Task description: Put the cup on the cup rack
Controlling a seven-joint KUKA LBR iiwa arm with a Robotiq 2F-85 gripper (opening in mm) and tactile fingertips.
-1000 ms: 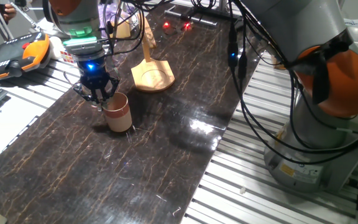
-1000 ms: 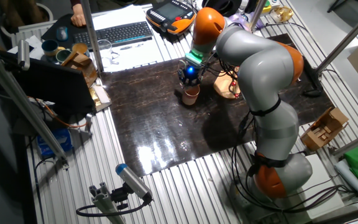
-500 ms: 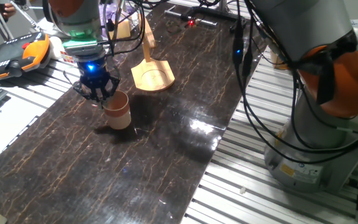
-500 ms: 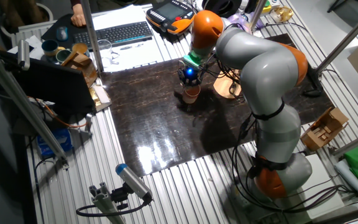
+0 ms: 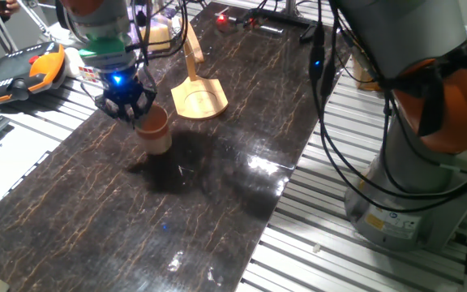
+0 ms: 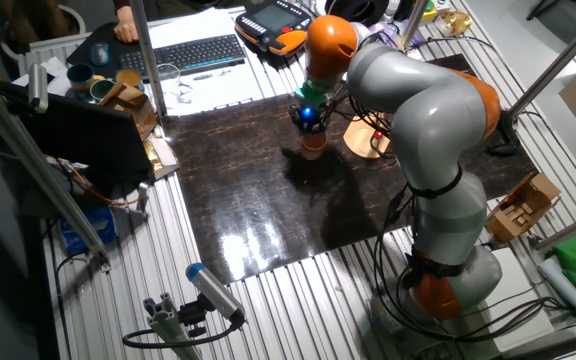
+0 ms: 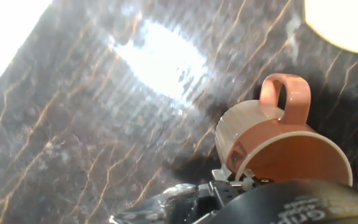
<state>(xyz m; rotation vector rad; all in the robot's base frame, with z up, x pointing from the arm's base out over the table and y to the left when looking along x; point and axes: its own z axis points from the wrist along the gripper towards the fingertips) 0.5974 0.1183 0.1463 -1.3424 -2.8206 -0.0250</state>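
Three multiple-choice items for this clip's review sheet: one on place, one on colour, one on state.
1. Where is the cup?
A. On the rack's base
B. At the pincer, apart from the rack
C. On the keyboard

2. What colour is the cup rack?
A. Light tan wood
B. Blue
C. Black

3. How is the pincer?
A. Open above the rack
B. Shut on the cup's rim
C. Out of sight

Answers:
1 B, since the cup hangs at the fingers, with dark table between it and the rack.
2 A, since its base and post are pale wood.
3 B, since the hand view shows the rim clamped right at the fingers.
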